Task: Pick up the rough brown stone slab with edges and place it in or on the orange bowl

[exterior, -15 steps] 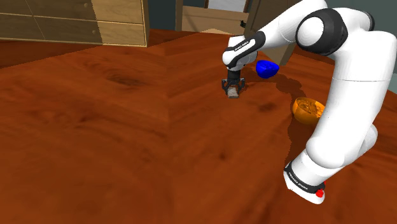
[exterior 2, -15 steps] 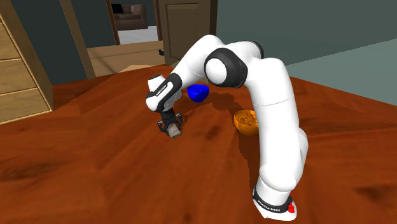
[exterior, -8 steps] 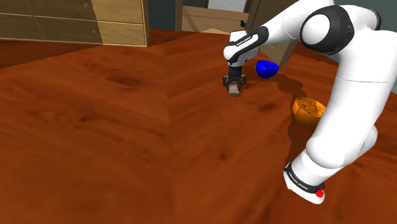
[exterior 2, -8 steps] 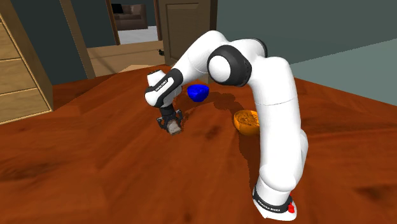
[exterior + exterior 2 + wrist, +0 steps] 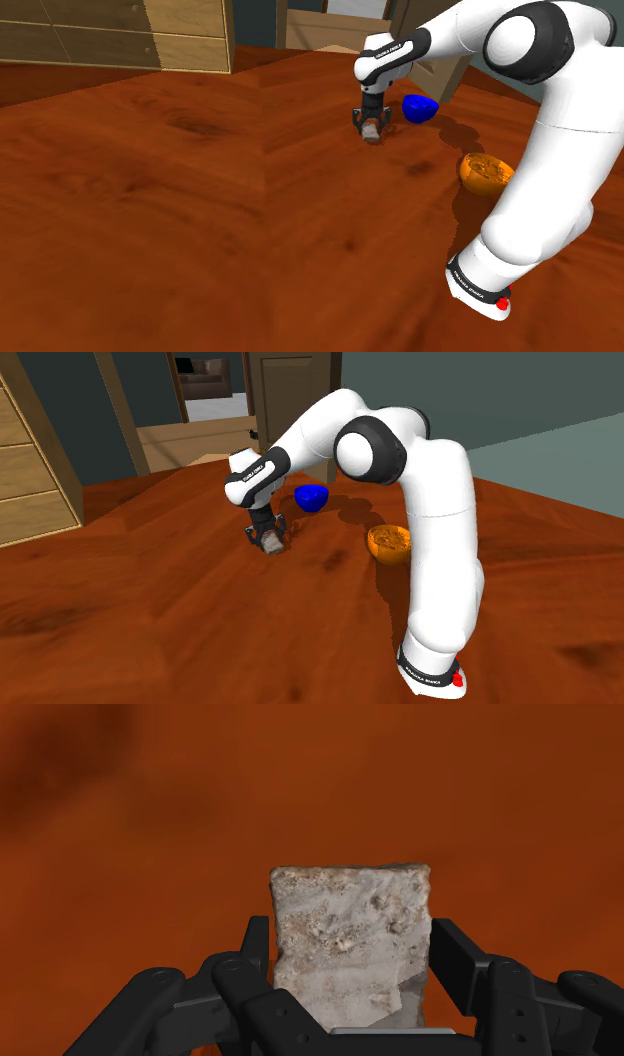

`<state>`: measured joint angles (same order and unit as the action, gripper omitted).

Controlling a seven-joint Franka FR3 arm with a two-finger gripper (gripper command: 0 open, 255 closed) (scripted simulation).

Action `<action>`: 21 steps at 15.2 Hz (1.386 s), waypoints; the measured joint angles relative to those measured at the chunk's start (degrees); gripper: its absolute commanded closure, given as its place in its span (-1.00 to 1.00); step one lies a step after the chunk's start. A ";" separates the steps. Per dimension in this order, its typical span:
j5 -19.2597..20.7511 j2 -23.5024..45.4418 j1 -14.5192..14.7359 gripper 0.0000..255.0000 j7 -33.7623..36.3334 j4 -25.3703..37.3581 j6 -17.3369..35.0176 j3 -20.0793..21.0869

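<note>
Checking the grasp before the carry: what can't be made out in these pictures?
- Wrist view: the near end of the stone slab, covered by the body of the pincer and cut off by the picture's edge.
- Shoulder view: one side of the orange bowl, behind the white arm.
- Both exterior views: any gap between slab and table, too small to tell.

I can read no words or numbers anywhere. Small white lettering runs along the dark band (image 5: 386, 52) of the white arm (image 5: 560, 150) just above the gripper (image 5: 371, 130), and more along the dark ring (image 5: 470, 283) at the arm's foot. Both also appear in the second exterior view, and both are too small for me to make out.
</note>
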<state>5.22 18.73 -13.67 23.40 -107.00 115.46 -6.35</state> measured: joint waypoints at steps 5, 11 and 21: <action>0.05 -1.77 0.08 1.00 -0.24 1.53 -3.29 -0.03; 0.11 -3.54 0.18 1.00 -0.53 3.89 -7.41 -0.05; 0.54 -7.79 -0.25 1.00 -1.81 4.75 -12.40 -0.53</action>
<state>5.76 10.95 -13.93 21.59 -102.26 103.05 -6.88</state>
